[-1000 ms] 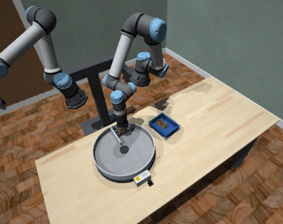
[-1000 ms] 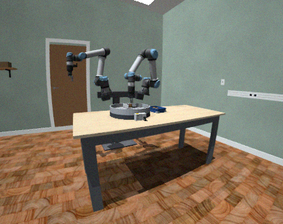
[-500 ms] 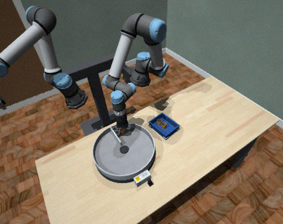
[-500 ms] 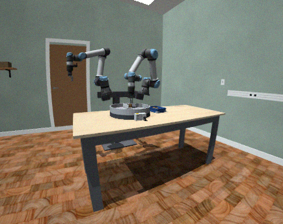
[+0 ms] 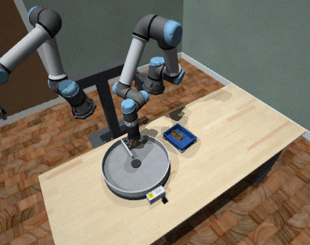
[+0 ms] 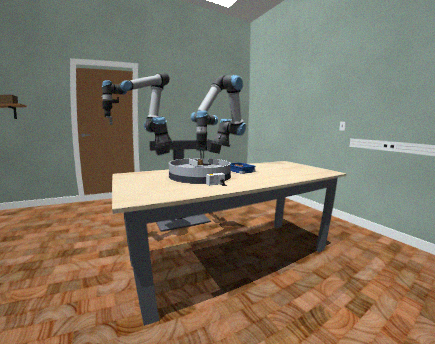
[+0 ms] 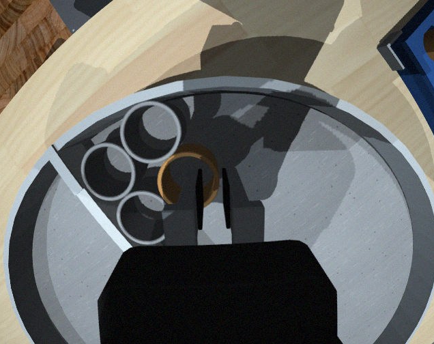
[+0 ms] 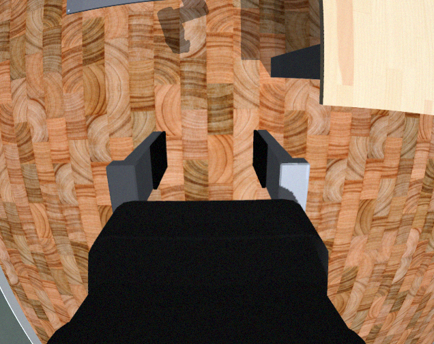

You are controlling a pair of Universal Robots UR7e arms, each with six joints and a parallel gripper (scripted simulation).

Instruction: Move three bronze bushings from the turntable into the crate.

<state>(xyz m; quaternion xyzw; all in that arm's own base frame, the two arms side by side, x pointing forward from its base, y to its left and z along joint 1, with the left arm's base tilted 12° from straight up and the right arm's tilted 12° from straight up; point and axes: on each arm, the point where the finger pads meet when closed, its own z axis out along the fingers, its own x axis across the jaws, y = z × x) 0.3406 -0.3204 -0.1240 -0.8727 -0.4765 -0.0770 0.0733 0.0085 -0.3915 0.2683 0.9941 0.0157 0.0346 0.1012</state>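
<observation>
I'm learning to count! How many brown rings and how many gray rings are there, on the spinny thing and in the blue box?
Bronze bushings in the crate: 2
Bronze bushings on the turntable: 1
Gray bushings on the turntable: 3
Total: 6

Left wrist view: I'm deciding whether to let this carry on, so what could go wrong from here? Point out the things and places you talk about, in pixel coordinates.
The left gripper (image 5: 134,141) (image 6: 201,156) (image 7: 212,186), only partly open over the bronze bushing (image 5: 135,144) (image 6: 200,162) (image 7: 202,149), might land a fingertip on its rim.
Grey bushings (image 5: 128,144) (image 7: 123,129) crowd it on one side, so a sideways nudge could shift them or spoil the grip.
</observation>
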